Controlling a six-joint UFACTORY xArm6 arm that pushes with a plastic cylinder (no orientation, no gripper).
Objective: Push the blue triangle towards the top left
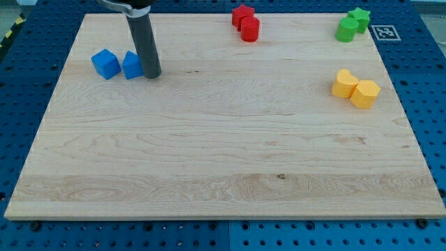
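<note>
Hand-wise I've just got my tip [152,74], nothing to clamp, touching the blue triangle's [132,65] right side; triangle's already upper-left on the worktop [223,167], corner still ahead.

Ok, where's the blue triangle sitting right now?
The blue triangle lies in the board's upper left area, between the blue cube on its left and my tip touching its right side.

blue triangle [132,65], red star [242,14], pale wooden board [223,160]
</note>
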